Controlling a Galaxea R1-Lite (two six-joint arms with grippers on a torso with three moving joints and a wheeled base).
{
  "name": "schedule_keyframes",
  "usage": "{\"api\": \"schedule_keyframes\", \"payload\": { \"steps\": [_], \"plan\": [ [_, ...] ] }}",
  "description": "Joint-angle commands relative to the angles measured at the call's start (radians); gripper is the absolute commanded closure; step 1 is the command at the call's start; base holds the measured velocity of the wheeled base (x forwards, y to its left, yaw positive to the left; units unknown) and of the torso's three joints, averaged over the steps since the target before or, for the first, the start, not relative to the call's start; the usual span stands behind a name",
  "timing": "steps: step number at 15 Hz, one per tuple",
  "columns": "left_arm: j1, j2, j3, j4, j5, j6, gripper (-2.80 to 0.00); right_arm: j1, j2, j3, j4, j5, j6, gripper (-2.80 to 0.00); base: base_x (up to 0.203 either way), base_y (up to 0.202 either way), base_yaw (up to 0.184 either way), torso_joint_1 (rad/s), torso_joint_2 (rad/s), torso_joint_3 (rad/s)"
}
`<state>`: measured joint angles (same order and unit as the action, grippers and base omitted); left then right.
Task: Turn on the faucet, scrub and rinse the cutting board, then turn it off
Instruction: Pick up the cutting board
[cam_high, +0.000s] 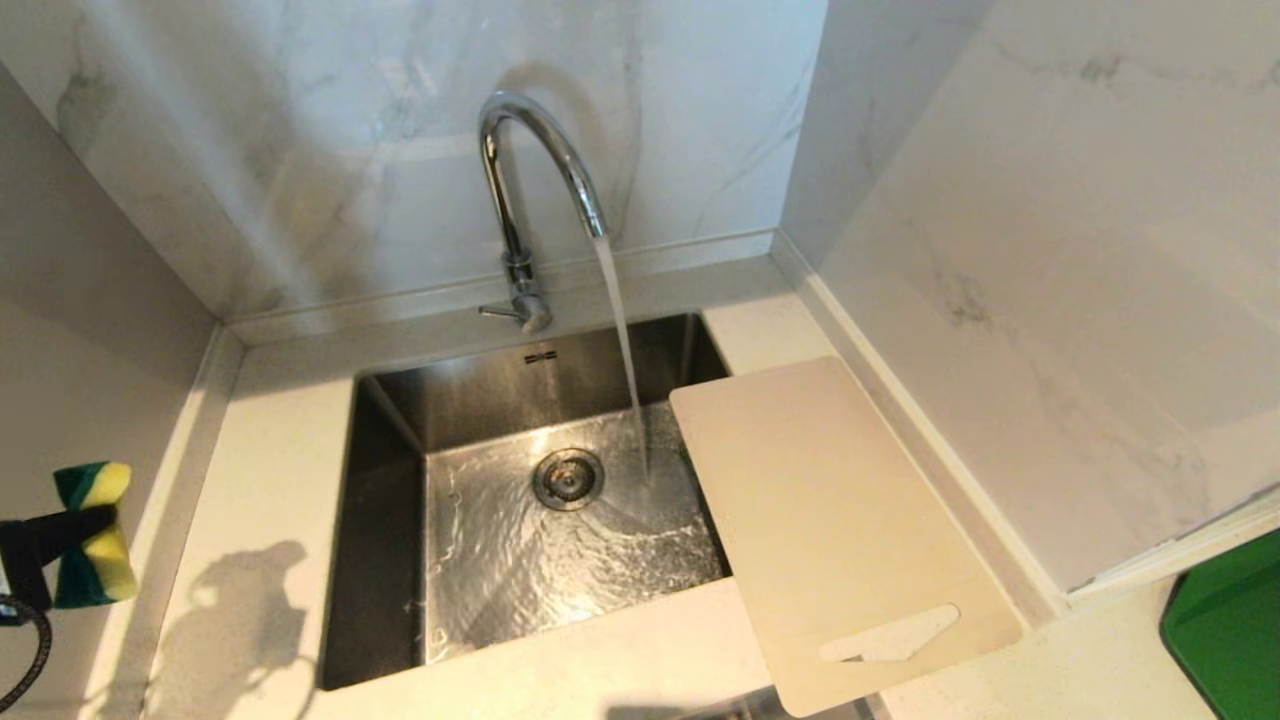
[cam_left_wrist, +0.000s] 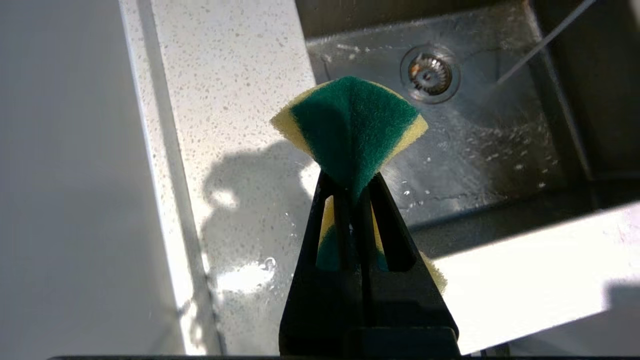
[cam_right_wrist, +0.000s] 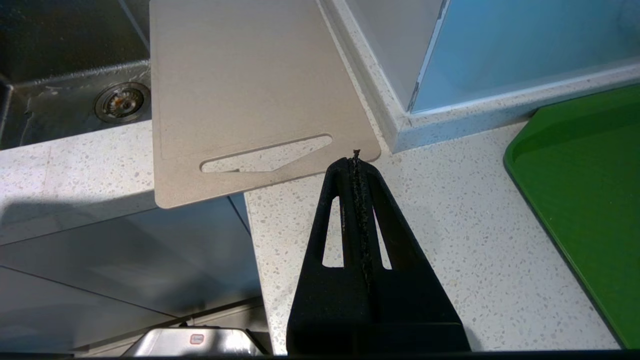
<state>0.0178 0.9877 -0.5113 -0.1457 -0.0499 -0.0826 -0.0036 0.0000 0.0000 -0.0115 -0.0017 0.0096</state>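
Scrubbing step: with the left gripper (cam_left_wrist: 356, 192) clamped on the sponge (cam_left_wrist: 352, 127), carry it across the sink (cam_high: 390, 560) and press its green face flat on the cutting board (cam_high: 830, 520); right gripper (cam_right_wrist: 356, 159) shut, empty.

The green tray (cam_high: 1225, 630) runs off frame (but not the cutting board's (cam_high: 840, 520) near corner).

Sink (cam_high: 390, 520) basin open left; cutting board (cam_high: 830, 520) overhangs right; faucet (cam_high: 520, 200) behind.

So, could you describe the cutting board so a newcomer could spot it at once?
Start at the steel sink under the running faucet. The cutting board bridges its right rim and the counter: a cream rectangle with a tapered handle slot, unlike the green tray further right.
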Motion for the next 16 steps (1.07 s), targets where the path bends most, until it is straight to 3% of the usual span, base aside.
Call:
{"api": "schedule_keyframes", "payload": {
  "steps": [1, 4, 9, 16],
  "plan": [
    [0.019, -0.166, 0.051, -0.002, -0.019, 0.002, 0.00, 0.001, 0.000, 0.001, -0.001, 0.000, 0.000, 0.00, 0.000, 0.000, 0.000, 0.000, 0.00, 0.000],
    [0.043, -0.322, 0.101, 0.009, -0.039, 0.013, 0.00, -0.001, 0.000, 0.001, -0.001, 0.000, 0.000, 0.00, 0.000, 0.000, 0.000, 0.000, 0.00, 0.000],
    [0.061, -0.582, 0.168, 0.128, -0.065, 0.064, 0.00, 0.001, 0.000, 0.001, -0.001, 0.000, 0.000, 0.00, 0.000, 0.000, 0.000, 0.000, 0.00, 0.000],
    [0.079, -0.708, 0.315, 0.122, -0.028, 0.067, 0.00, 0.001, 0.000, 0.002, -0.001, 0.000, 0.000, 0.00, 0.000, 0.000, 0.000, 0.000, 0.00, 0.000]
  ]
}}
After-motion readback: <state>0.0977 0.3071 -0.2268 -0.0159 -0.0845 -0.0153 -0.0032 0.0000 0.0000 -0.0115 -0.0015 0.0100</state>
